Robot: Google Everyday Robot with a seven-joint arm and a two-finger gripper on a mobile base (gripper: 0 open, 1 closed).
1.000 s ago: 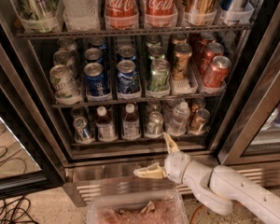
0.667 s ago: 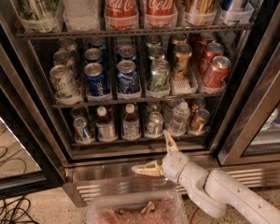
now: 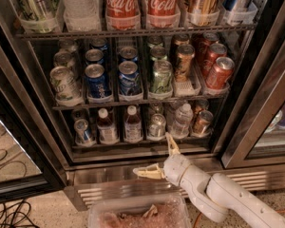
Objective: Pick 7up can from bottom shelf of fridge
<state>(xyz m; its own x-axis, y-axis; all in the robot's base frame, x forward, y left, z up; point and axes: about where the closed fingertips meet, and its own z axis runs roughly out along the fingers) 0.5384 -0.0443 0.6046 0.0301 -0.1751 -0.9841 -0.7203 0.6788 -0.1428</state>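
**A:** Where was the 7up can [image 3: 156, 125]?

**B:** It stood upright on the bottom shelf [image 3: 118, 145] of the fridge [image 3: 251, 122]. It sat in a clear lane tray a little right of the middle, with its silver top showing.

**A:** What did it have for neighbours?

**B:** Just to its left were two white-capped bottles [image 3: 132, 126], and beyond them a blue-labelled can [image 3: 82, 130] at the left end. To its right stood a clear water bottle [image 3: 183, 119], then a copper-brown can [image 3: 202, 122].

**A:** And the gripper?

**B:** The gripper [image 3: 152, 154] was outside the fridge, below the bottom shelf and in front of the steel sill, slightly right of the can and apart from it. Its two pale fingers were spread wide with nothing between them. One pointed up toward the shelf edge, the other pointed left.

**A:** Where did the arm come from?

**B:** The white arm [image 3: 218, 194] reached in from the lower right corner.

**A:** Anything else around?

**B:** The rack above held rows of blue, green and red cans, and Coca-Cola cans [image 3: 121, 4] stood on the rack over that. A clear plastic tub [image 3: 137, 212] lay at the lower edge, in front of the louvred grille [image 3: 109, 194]. Black cables [image 3: 7, 212] lay on the floor to the left.
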